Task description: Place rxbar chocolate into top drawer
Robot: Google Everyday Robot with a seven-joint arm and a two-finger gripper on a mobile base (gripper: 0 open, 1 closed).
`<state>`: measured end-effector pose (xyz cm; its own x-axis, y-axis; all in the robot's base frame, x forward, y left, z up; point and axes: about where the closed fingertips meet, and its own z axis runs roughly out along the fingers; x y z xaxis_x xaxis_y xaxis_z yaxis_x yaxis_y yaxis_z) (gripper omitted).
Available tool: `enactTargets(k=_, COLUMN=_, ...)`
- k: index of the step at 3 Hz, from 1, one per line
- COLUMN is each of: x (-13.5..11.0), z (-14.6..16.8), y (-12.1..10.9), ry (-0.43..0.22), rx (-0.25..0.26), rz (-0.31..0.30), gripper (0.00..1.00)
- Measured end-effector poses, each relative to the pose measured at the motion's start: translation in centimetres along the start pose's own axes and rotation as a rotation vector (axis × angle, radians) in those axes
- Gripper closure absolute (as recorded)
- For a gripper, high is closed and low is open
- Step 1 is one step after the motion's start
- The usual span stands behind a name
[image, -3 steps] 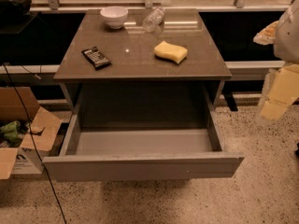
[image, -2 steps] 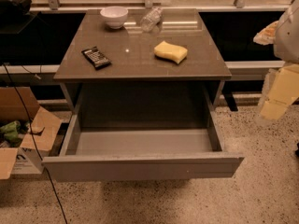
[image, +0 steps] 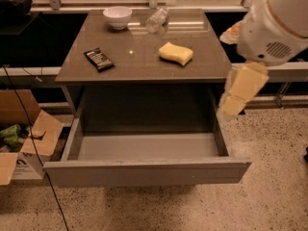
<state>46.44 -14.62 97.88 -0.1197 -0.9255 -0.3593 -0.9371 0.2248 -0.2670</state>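
Arm has swung in over the last second: pincer [image: 239, 93] now hangs off the tabletop [image: 139, 66] corner, above the side wall of the open top drawer [image: 144, 171]. The rxbar chocolate [image: 99, 59] lies untouched, well apart from the pincer, beyond the sponge [image: 176, 53], so the grasp is still ahead. Can't tell how open the pincer is; it's smeared, and the arm is cut off by the frame edge

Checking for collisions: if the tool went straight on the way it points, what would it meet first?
The tool, right of the table, points down and slightly left. Probably the right wall of the open top drawer first; depth is unclear, so it may miss to the floor.
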Motion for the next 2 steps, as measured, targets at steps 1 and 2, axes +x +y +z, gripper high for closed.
enactTargets(k=1, x=-3.9, z=2.2, y=-1.0, ry=-0.108, rx=-0.028, rz=-0.021, gripper=0.00)
enactTargets(k=2, x=-7.6, z=4.3, y=-2.6, ry=-0.194, rx=-0.052, rz=-0.055, gripper=0.00)
